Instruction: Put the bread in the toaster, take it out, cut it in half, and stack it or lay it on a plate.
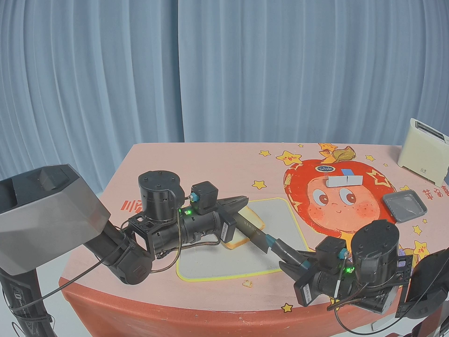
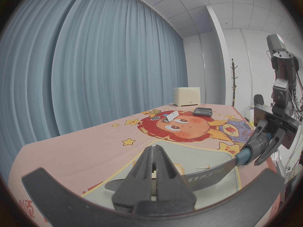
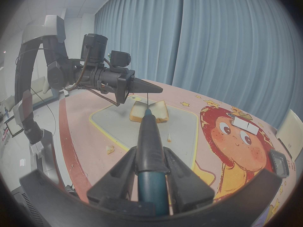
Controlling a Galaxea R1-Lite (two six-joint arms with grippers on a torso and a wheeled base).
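Note:
A slice of bread (image 1: 255, 221) (image 3: 156, 110) lies on the grey, yellow-edged cutting board (image 1: 280, 221) (image 3: 120, 126). My right gripper (image 1: 286, 254) (image 3: 148, 148) (image 2: 263, 142) is shut on the knife's teal-and-black handle (image 1: 277, 248) (image 3: 148, 142). The blade (image 1: 252, 232) (image 2: 208, 175) stands edge-down across the middle of the slice. My left gripper (image 1: 243, 201) (image 2: 154, 150) (image 3: 157, 89) is shut, its tip just over the bread's far-left side; I cannot tell if it touches. The cream toaster (image 1: 425, 150) (image 2: 187, 96) stands at the far right corner. A dark tray-like plate (image 1: 404, 205) (image 2: 202, 111) (image 3: 279, 158) sits near it.
Crumbs (image 1: 247, 283) (image 3: 109, 149) lie near the board's front edge, one more (image 3: 169, 138) on the board. A white strip (image 1: 344, 180) (image 3: 244, 125) lies on the cartoon face printed on the pink tablecloth. The table's front edge is close to my right arm.

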